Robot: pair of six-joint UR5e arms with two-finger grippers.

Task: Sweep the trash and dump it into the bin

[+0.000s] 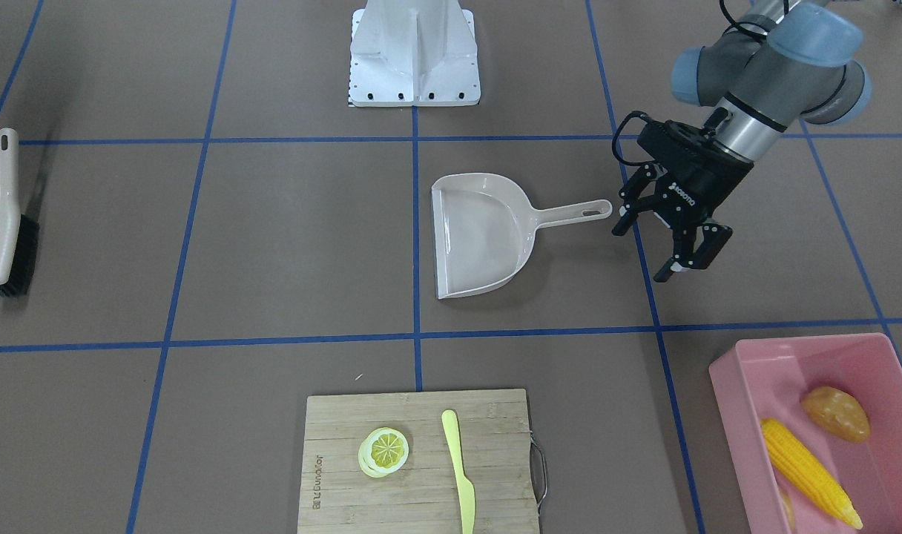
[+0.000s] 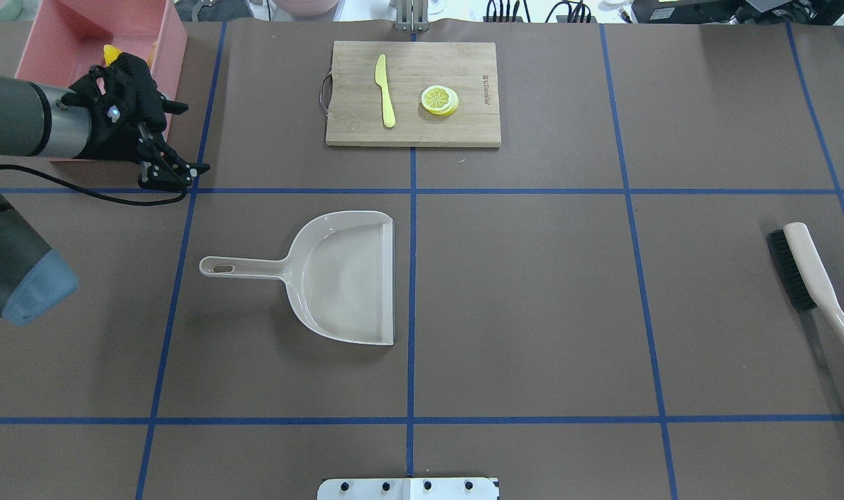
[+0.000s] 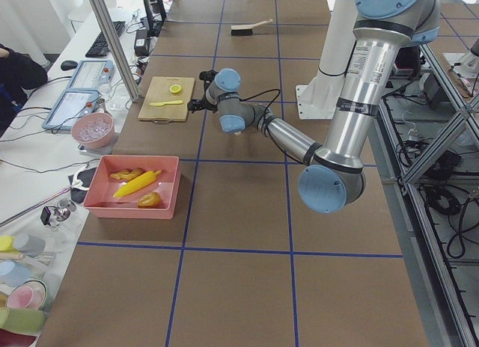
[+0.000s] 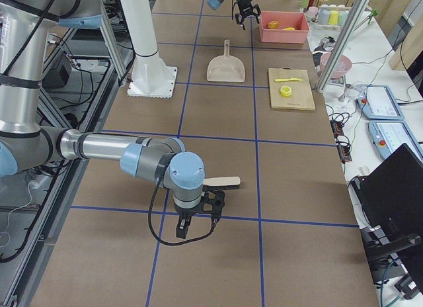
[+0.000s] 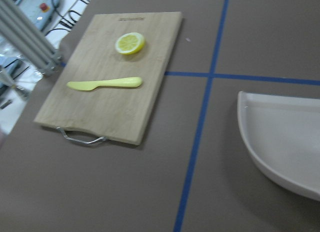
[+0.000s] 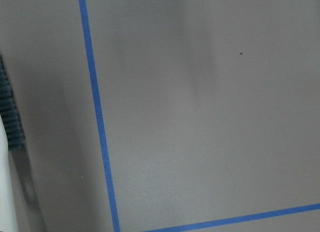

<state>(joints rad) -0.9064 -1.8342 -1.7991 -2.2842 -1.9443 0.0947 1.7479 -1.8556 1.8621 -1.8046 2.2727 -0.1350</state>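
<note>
White ROBOTIQ lettering stands on the black body of the left gripper (image 1: pixel 655 246). The board (image 1: pixel 495 460) has a burnt-in mark along one short edge, too small to read

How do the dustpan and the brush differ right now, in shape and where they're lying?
The dustpan lies near the middle of the table; the brush lies far out on the robot's right side. The dustpan is a wide, empty scoop with a thin handle; the brush is long and narrow with black bristles along one side. Both are pale beige and lie on the table.
</note>
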